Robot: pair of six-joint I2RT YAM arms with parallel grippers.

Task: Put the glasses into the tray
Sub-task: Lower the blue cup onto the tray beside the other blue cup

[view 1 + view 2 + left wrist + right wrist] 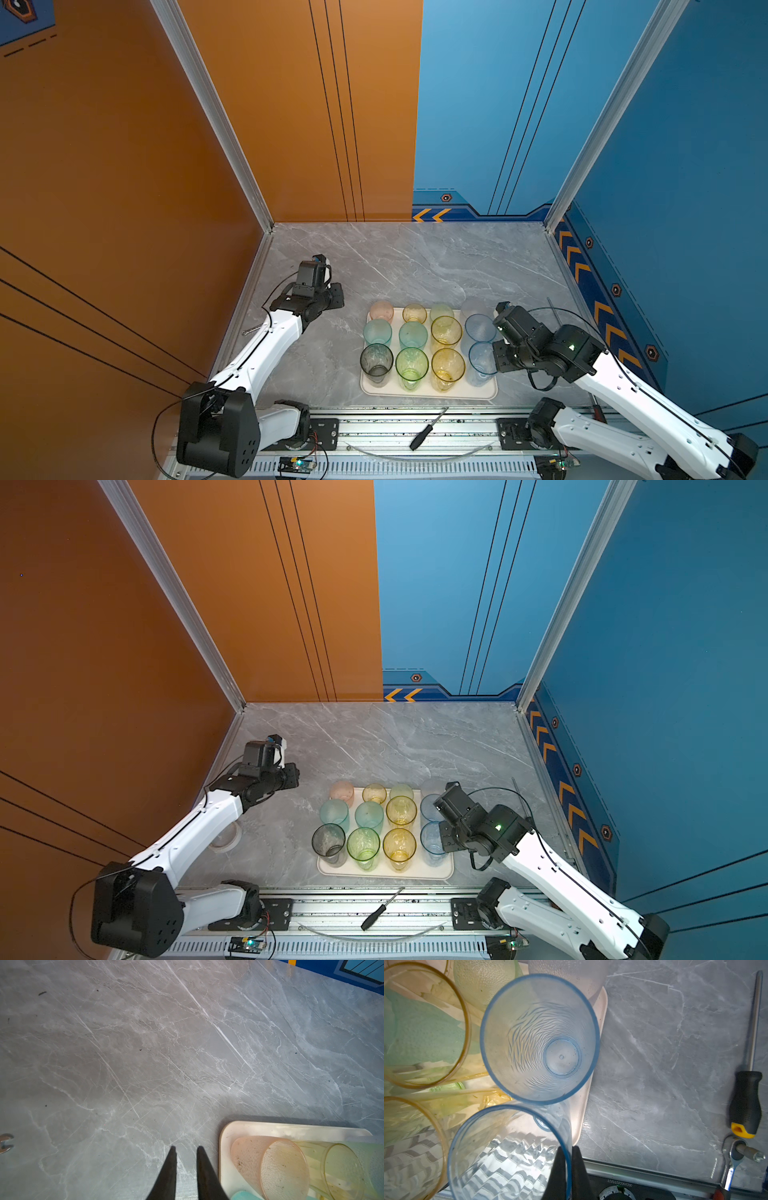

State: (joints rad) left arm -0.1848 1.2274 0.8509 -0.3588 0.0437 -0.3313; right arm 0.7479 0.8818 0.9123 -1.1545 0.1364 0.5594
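Right end effector (568, 1148) pinches the nearer blue glass (483, 1159) in the tray (584, 1111)

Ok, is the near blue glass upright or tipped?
Upright: the near blue glass has its mouth facing up, base down over the tray; the right end effector pinches its rim.

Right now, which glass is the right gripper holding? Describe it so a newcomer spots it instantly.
Find the cream tray on the grey table; its right-hand column has two tall blue glasses. It is the nearer blue glass, at the tray's front right corner. Unlike the farther blue glass behind it, it has the right gripper pinching its rim.
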